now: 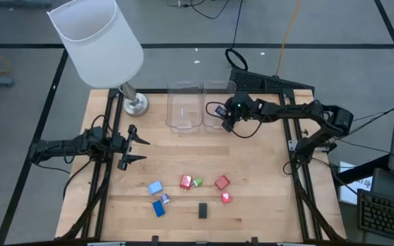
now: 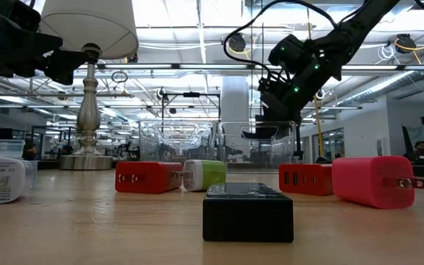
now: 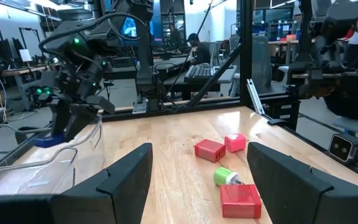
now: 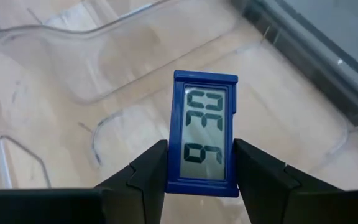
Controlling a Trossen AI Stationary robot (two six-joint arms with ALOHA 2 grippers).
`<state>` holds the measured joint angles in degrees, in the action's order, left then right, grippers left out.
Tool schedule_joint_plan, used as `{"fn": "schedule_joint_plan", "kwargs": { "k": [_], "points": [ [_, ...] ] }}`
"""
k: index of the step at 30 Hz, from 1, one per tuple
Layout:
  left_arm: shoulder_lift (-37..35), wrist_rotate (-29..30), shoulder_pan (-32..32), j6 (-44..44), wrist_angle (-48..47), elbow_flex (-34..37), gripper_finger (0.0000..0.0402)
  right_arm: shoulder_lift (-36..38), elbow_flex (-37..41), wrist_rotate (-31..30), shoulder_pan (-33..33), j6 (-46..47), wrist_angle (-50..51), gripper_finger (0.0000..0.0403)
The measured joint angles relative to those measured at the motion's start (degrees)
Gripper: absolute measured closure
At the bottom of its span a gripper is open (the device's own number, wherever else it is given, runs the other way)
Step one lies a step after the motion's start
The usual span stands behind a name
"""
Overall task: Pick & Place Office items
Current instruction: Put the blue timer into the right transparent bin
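While the left arm waits at the table's left side, these lines tell what is seen.

Surroundings: a lamp (image 1: 98, 41) with a big white shade and a metal foot stands at the far left corner of the wooden table (image 1: 265, 178); two clear bins stand side by side at the far edge, the left bin (image 1: 183, 108) and the right bin (image 1: 215, 102).
In the way: nothing lies between the waiting left gripper (image 1: 137, 144) and the items; the lamp foot is near it, on the far side.
Items on the table: a light blue piece (image 1: 154, 187), a dark blue piece (image 1: 159, 208), a red plug (image 1: 186, 182) touching a green plug (image 1: 198, 182), a second red block (image 1: 221, 182), a pink-red plug (image 1: 226, 198) and a black block (image 1: 202, 210) lie loose near the front edge.
Materials and shapes: the bins are thin see-through plastic with round corners; the plugs are small smooth plastic boxes, some with metal prongs.
Held item: a flat blue display (image 4: 202, 132) with a grey screen and dark digits, rectangular.
Right gripper (image 4: 201, 171): it grasps the blue display by its two long sides, above the right bin.
Right arm pose: stretched from the right side toward the bins, wrist bent down.
Left gripper state: fingers spread apart, holding nothing, pointing toward the table's middle.
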<state>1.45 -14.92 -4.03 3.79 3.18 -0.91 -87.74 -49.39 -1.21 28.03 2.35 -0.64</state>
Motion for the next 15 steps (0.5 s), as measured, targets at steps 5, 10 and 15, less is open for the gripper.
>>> {"fn": "schedule_joint_plan", "kwargs": {
  "k": [5, 10, 15],
  "points": [
    [-0.01, 0.0, -0.02, 0.02, 0.0, 0.0, 0.0135, 0.0, 0.0, -0.02, -0.89, 0.0, 0.47, 0.0242],
    [0.0, 0.0, -0.02, 0.0, 0.0, 0.0, 0.0135, 0.0, 0.0, -0.02, -0.92, 0.0, 0.5, 0.0244],
    [-0.01, 0.0, 0.0, 0.02, 0.0, 0.0, 0.0135, 0.0, 0.0, -0.07, -0.93, -0.02, -0.06, 0.0235]
  ]
}}
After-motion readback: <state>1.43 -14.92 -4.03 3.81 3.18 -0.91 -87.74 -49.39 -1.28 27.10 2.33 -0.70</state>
